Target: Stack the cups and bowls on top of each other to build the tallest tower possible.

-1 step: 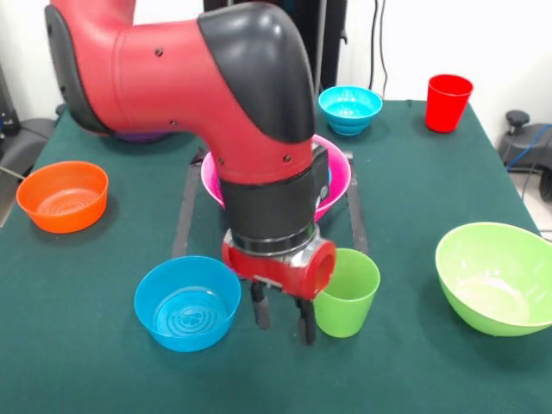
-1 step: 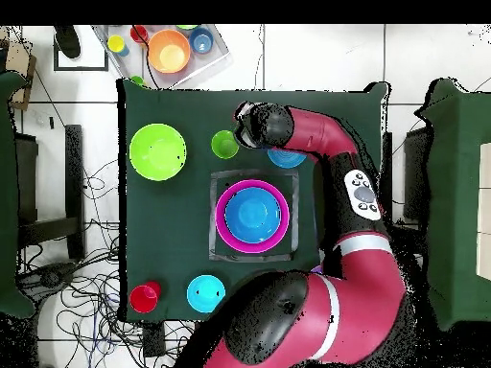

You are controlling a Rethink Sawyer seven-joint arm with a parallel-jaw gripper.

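My gripper (image 1: pixel 282 323) hangs just above the cloth near the front edge, open with nothing between its fingers. It sits between a blue bowl (image 1: pixel 187 302) on its right and a light green cup (image 1: pixel 345 293) close on its left. From above, the gripper (image 2: pixel 242 127) is beside that green cup (image 2: pixel 224 144), and the arm partly covers the blue bowl (image 2: pixel 286 157). The large pink bowl (image 1: pixel 335 177) stands behind the arm with another blue bowl (image 2: pixel 252 213) nested in it. An orange bowl (image 1: pixel 63 196), a lime green bowl (image 1: pixel 496 276), a small blue bowl (image 1: pixel 349 108) and a red cup (image 1: pixel 448 102) stand apart.
A dark rectangular frame (image 1: pixel 184 207) lies on the green cloth around the pink bowl. A purple bowl (image 1: pixel 138 136) peeks out behind the arm. In the overhead view, a clear bin (image 2: pixel 213 59) with other small dishes sits off the table.
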